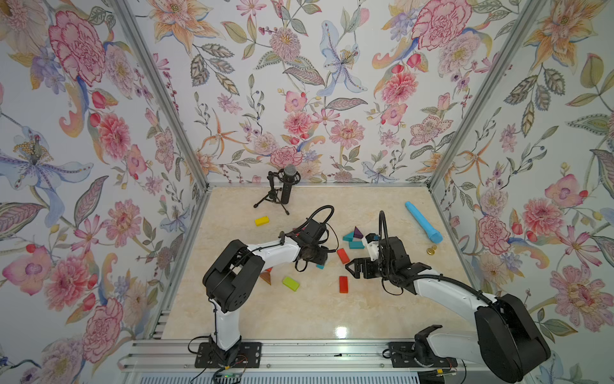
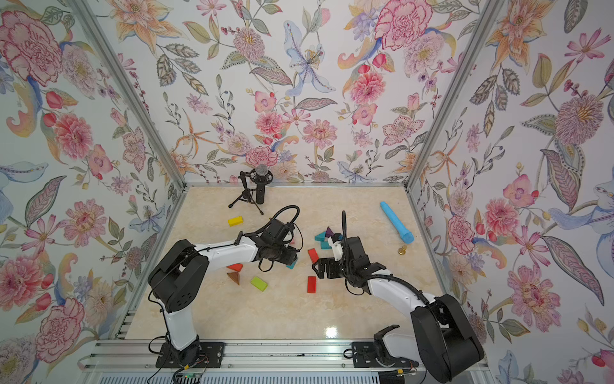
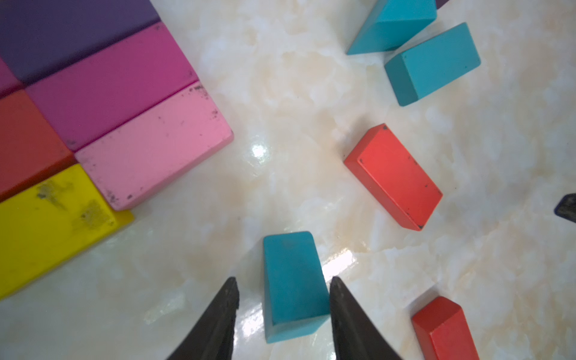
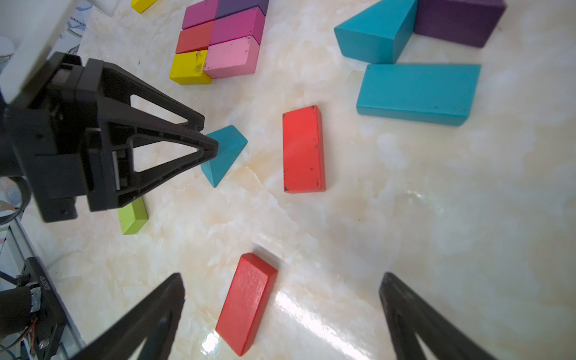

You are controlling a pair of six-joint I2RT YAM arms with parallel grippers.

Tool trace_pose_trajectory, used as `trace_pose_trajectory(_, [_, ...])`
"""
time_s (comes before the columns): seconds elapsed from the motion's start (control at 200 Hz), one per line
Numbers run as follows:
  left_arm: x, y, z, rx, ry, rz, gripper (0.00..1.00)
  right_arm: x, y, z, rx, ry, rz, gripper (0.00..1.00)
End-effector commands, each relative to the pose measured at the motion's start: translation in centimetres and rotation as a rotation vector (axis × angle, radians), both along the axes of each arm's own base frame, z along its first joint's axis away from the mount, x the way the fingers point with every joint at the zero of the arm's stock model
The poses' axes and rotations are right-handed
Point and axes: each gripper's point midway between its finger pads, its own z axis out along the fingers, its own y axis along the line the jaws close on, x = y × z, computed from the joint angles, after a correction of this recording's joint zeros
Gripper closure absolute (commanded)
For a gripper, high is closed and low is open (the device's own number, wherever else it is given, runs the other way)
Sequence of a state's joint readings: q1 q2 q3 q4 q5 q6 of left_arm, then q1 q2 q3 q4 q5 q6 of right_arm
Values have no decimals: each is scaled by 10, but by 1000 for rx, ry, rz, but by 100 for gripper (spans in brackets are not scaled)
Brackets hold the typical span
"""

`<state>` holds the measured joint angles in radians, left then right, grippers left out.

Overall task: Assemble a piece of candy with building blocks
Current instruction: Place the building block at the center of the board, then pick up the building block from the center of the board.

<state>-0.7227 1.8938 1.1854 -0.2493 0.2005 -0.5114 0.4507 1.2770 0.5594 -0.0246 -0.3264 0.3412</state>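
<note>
**Teal wedge bracketed at mid-table**

The teal triangle (image 4: pixel 227 152) is straddled at mid-table by the left gripper (image 3: pixel 282 280), with the jaws set narrow. One finger is seen against its side. On the other side a sliver of tabletop shows, so a true clamp cannot be confirmed. The triangle is resting on the table (image 1: pixel 299 316), apart from the loose teal brick (image 4: pixel 414 93) lying farther off to the right.

Over on the right, the right gripper (image 4: pixel 282 277) is spread wide and empty above a red brick (image 4: pixel 246 302).

Now the danger: sloped faces are being bracketed, and the wedge could be squirted out or twisted if the pads bite unevenly. A second red brick (image 4: pixel 303 149) lies just to its right and could be knocked by any skid. The built patch (image 4: pixel 218 40) of pink, magenta, purple, red and yellow bricks sits just to the far left. Its pink brick (image 3: pixel 156 149) could be shoved by a clumsy approach and the rows broken up. The two grippers are close as well, so a clash is possible.

Room is on offer, though. Bare marble is seen between triangle and patch, and a broad bare stretch along the near edge.
</note>
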Motion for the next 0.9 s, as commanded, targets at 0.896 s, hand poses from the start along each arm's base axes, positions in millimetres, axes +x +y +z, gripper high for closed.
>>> trace_pose_trajectory(0.896, [-10,-8,-5,6,7,-55,83,-1,3,7,25,-29,38,0])
